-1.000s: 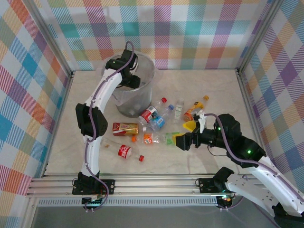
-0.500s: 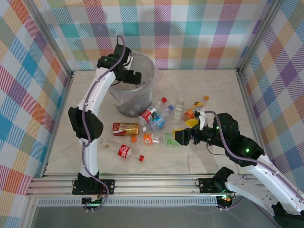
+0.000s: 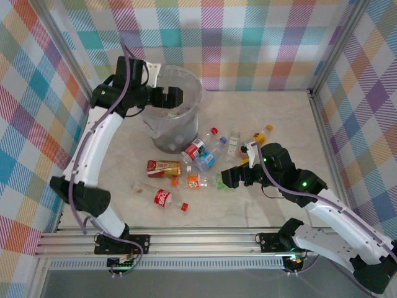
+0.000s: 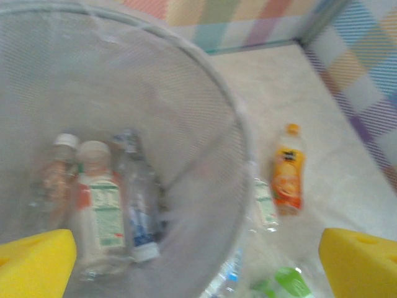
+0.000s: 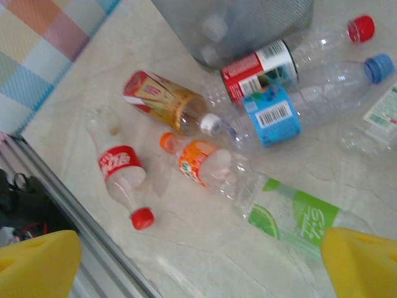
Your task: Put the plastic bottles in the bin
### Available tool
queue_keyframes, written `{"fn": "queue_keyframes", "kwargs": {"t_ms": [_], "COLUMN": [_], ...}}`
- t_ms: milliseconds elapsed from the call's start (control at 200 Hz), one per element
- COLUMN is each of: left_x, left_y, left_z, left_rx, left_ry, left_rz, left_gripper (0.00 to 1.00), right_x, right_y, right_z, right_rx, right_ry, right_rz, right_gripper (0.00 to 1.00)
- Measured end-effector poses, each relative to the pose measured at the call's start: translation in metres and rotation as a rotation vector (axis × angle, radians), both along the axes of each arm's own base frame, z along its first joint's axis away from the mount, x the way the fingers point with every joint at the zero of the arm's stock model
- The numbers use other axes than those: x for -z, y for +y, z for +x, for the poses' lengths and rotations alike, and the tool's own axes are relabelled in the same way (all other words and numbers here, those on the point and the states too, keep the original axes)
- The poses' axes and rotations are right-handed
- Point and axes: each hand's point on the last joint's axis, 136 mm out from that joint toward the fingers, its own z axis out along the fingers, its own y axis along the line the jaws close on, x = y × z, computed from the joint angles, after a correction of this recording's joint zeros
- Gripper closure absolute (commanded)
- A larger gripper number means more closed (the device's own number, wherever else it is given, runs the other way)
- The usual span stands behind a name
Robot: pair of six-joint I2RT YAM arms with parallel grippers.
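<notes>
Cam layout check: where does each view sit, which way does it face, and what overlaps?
Top external: above and behind the arms, looking down at the table; left arm, right arm, left fingers above the bin, right fingers by the loose bottles.
Left wrist: looks into the bin; left fingers in the bottom corners.
Right wrist: looks down on the loose bottles; right fingers likewise.
Shared: both wrist views catch the green-label bottle.

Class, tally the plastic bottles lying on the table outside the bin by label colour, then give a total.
Red-labelled clear plastic bottles: 2
Red-and-gold-labelled bottle: 1
Orange-labelled bottles: 2
Blue-labelled bottle: 1
Green-labelled bottle: 1
White-labelled bottle: 1
Total: 8
</notes>
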Motion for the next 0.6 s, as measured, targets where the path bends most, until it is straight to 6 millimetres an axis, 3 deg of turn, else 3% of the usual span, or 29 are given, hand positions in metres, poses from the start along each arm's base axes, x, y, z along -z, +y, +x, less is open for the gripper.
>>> {"fn": "queue_keyframes", "kwargs": {"t_ms": [175, 405, 600], "left_x": [0.004, 0.033, 0.047], "left_y": [-0.015, -0.023, -0.026], "left_z": [-0.054, -0.122, -0.164], "left_rx": [0.166, 0.319, 0.381], "left_ry": [0.026, 0.122, 0.122], "left_rz": [-0.117, -0.207, -0.263], "left_gripper": [0.0, 0.0, 0.0], "right_x": [0.036, 0.079, 0.121], "right_y": [-0.01, -0.029, -0.045], "right_z": [0.009, 0.012, 0.009], "right_rx": [0.088, 0.321, 0.526], "right_ry": [0.112, 0.3, 0.434], "right_rz": [-0.11, -0.136, -0.097], "right_gripper": [0.01, 0.0, 0.0]}}
